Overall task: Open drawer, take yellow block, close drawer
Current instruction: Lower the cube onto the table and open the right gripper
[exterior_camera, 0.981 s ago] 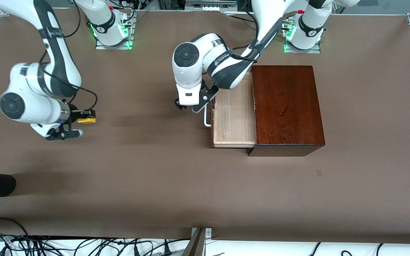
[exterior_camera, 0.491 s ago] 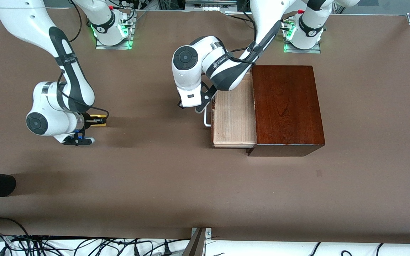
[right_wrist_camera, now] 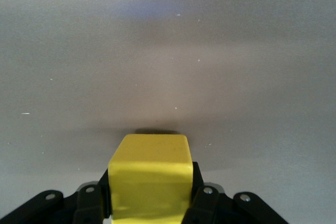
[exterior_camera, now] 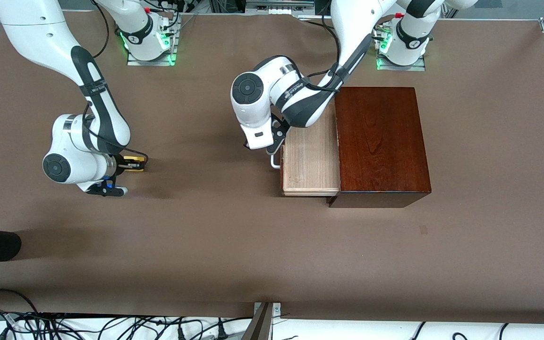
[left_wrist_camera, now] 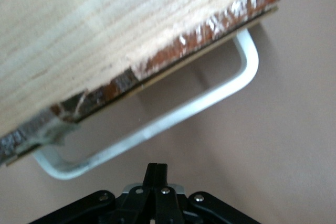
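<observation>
The drawer (exterior_camera: 310, 163) stands pulled out of the mahogany-coloured box (exterior_camera: 379, 141), its pale wooden tray bare, so the opening step is done. The yellow block (right_wrist_camera: 150, 178) is already out: the right gripper (exterior_camera: 130, 164) is clamped on it, low over the brown table (exterior_camera: 206, 226) toward the right arm's end, well apart from the box. What remains, by my reading, is closing the drawer and perhaps setting the block down. The left gripper (left_wrist_camera: 156, 178) is positioned for that: its fingers are pressed together with nothing between them, just in front of the white bar handle (left_wrist_camera: 173, 116), ready to push the drawer front inward.
</observation>
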Tool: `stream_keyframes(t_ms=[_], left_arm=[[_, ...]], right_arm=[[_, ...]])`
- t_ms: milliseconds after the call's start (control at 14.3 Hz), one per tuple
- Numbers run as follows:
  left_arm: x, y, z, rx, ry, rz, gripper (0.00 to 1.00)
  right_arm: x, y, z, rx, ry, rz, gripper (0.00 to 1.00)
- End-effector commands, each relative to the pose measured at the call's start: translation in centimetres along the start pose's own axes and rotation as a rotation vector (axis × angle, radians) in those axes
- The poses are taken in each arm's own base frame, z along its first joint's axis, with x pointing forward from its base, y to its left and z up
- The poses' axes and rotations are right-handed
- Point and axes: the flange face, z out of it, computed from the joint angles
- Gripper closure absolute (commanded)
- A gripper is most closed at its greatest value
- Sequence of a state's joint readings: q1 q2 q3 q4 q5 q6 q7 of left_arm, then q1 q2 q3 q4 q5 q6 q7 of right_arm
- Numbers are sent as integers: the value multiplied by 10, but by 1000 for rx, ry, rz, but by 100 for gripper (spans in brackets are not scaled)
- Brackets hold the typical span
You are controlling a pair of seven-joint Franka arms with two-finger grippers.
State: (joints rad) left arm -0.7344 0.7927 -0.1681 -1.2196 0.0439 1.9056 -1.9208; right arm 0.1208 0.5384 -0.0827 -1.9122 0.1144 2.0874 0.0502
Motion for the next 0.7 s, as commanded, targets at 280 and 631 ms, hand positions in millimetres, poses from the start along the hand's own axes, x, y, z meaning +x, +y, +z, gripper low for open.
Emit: stream_keyframes(t_ms=[280,631], left_arm=[[16,3,-4,7,88,-15,100],[29,-2,-4,43,182,26,100]], right_arm=[[0,-4,-37,22,-13,14,0],[-12,-5,-131,21,-85,3,0]])
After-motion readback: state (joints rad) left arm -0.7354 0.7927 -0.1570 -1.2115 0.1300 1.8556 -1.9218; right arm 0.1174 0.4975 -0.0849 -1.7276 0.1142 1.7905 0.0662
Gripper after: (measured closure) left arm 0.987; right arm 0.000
